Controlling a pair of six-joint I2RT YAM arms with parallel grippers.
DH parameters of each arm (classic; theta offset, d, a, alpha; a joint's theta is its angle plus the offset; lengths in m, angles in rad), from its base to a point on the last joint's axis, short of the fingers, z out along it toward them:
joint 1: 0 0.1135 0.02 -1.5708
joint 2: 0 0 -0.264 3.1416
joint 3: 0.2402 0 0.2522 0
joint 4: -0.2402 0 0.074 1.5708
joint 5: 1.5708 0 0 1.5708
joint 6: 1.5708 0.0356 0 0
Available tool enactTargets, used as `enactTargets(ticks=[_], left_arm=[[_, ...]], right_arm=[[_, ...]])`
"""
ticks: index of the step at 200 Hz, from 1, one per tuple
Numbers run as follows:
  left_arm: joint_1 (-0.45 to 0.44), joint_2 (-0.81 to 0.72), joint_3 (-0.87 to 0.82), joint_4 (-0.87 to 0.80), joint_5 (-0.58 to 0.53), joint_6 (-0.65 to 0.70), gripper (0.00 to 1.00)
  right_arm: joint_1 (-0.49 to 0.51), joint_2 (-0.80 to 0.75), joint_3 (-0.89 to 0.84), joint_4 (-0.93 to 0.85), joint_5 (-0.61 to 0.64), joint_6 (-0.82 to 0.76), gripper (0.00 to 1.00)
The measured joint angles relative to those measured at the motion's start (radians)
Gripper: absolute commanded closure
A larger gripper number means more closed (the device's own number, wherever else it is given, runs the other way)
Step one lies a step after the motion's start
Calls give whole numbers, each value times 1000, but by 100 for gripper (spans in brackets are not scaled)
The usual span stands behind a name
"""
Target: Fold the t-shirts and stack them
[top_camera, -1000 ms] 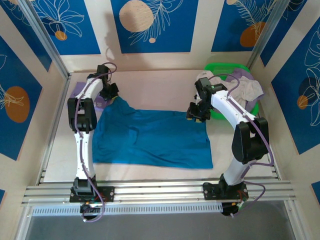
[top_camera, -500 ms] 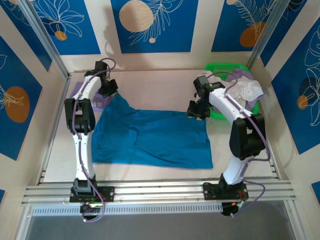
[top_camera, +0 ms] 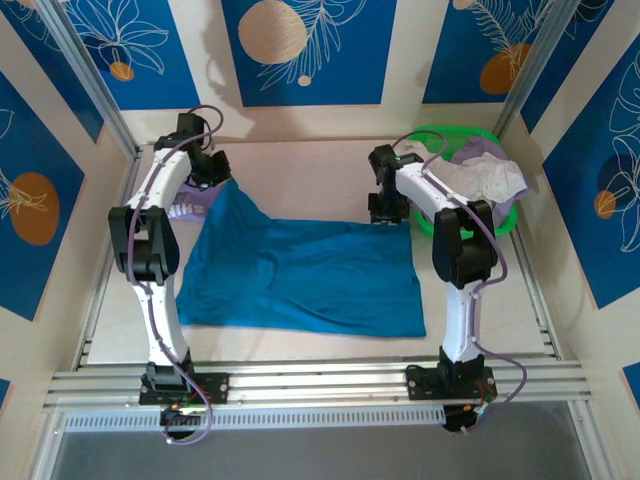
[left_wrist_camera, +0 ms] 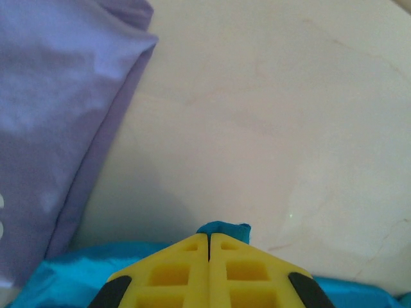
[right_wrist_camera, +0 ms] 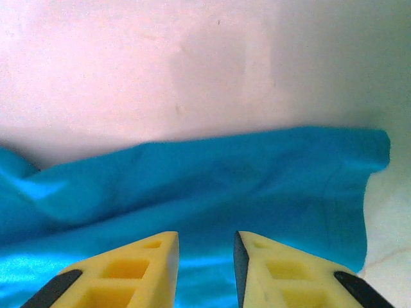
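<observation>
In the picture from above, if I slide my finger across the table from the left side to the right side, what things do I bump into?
lavender t-shirt → teal t-shirt → green basket, with pale t-shirts heaped in it

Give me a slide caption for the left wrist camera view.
Left gripper shut on a corner of the teal t-shirt, pale table beyond, lavender t-shirt lying at left.
</observation>
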Motion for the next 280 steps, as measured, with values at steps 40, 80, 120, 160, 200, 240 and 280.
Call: enactTargets(ticks=[40, 80, 120, 160, 200, 240, 280], left_arm=[[0, -36, -65, 2, 23, -3, 100], [0, -56, -93, 4, 35, -2, 100], [0, -105, -131, 4, 35, -2, 100], [2, -144, -133, -8, 38, 1, 100], [16, -188, -132, -71, 48, 6, 100], [24, -308, -185, -127, 50, 29, 100], [66, -443, -269, -182, 75, 52, 100]], right_arm=[[0, 77, 36, 5, 26, -30, 69], [0, 126, 36, 16, 24, -38, 75], [0, 130, 43, 24, 22, -55, 100], [2, 114, 35, 26, 34, -64, 100], [16, -7, -26, 21, 49, -51, 100], [45, -189, -185, 25, 52, -13, 100], [71, -311, -380, 40, -26, 12, 81]])
